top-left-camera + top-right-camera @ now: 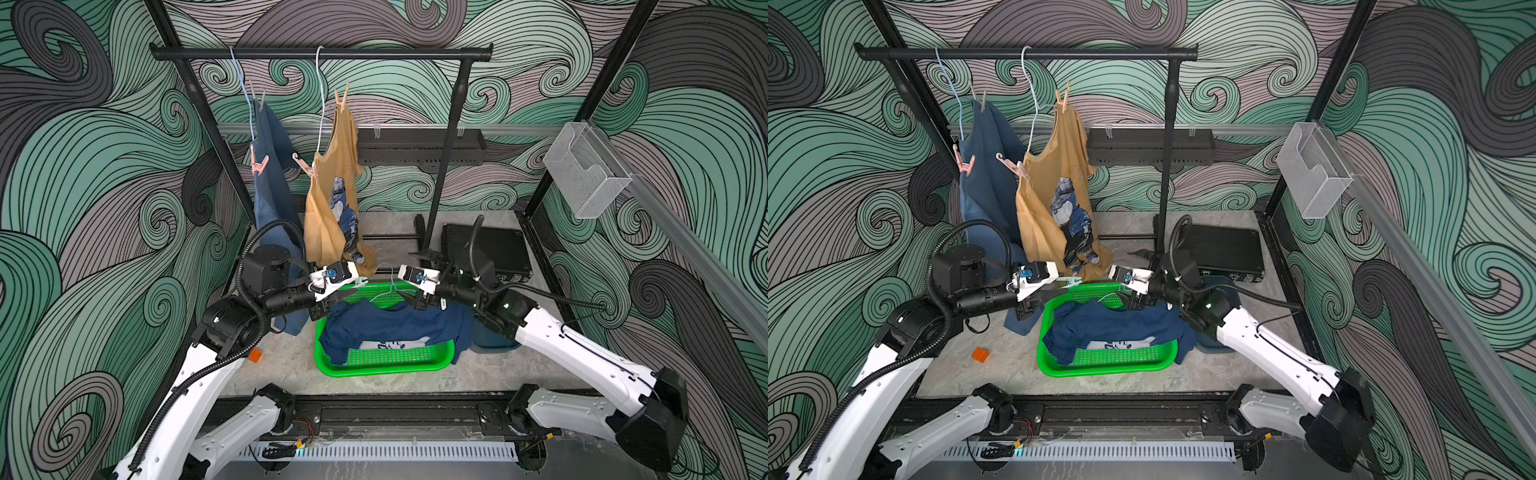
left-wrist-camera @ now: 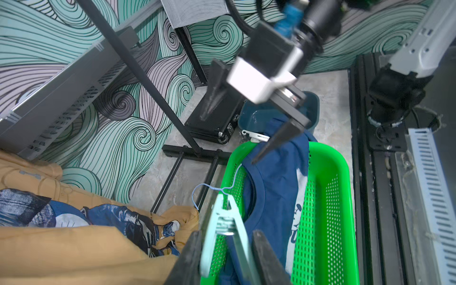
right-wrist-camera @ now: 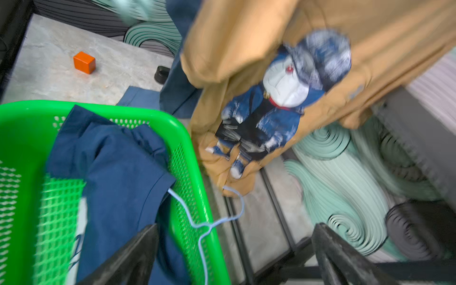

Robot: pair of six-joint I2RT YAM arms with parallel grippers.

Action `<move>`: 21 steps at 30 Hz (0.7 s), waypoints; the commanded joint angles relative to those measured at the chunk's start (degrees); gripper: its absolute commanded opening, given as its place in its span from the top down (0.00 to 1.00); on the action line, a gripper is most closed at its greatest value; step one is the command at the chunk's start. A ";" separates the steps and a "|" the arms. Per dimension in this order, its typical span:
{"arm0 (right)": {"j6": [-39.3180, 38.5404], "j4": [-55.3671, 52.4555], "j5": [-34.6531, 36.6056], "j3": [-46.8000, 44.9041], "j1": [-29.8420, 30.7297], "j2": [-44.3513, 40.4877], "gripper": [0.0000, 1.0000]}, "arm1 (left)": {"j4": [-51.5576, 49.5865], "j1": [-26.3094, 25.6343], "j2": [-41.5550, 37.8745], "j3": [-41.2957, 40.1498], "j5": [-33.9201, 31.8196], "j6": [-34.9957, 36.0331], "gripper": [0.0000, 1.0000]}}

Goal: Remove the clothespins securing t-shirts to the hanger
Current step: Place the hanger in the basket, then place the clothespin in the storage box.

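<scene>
In both top views the left claw [image 1: 353, 289] pinches a pale teal plastic clothespin [image 1: 360, 281] above the far rim of a green perforated plastic basket [image 1: 386, 368], which holds the navy cotton t-shirt [image 1: 395, 324]. Two pink plastic clothespins [image 1: 258, 163] grip the hung shirts.

Left wrist view: the teal clothespin sits between black fingers [image 2: 190, 259], and the right claw [image 2: 229, 138] stands wide apart.

Right wrist view, blurred: its jaws gape, apparently empty, over a pale blue wire hanger [image 3: 204, 224].
</scene>
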 commanded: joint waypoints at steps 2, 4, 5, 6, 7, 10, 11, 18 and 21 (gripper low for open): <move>-10.63 23.80 15.22 -3.11 6.29 2.45 0.04 | 4.43 -0.05 2.64 3.34 -1.34 -10.59 0.67; -13.12 28.66 17.85 -3.16 8.13 4.18 0.07 | 7.24 -0.17 2.55 2.67 -0.49 -13.23 0.65; -14.37 31.20 18.71 -3.24 9.01 4.91 0.10 | 8.78 -0.24 2.27 2.09 -0.54 -14.45 0.65; -15.91 33.55 19.07 -3.38 9.93 5.57 0.15 | 9.86 -0.25 2.18 1.64 -0.49 -15.24 0.64; -17.08 35.65 19.94 -3.29 10.65 6.36 0.17 | 10.57 -0.25 2.07 1.45 -0.39 -15.65 0.64; -21.01 42.09 22.01 -3.35 12.62 8.91 0.22 | 11.30 -0.25 2.09 1.10 -0.31 -16.12 0.64; -22.62 44.70 22.03 -3.65 13.13 9.60 0.24 | 11.36 -0.26 2.00 0.94 -0.23 -16.15 0.64; -25.18 49.40 21.10 -3.68 14.25 10.36 0.37 | 11.82 -0.35 1.31 0.72 -0.05 -16.06 0.64; -25.32 49.08 20.12 -3.77 14.29 9.63 0.40 | 12.13 -0.30 0.97 0.76 -0.12 -16.22 0.64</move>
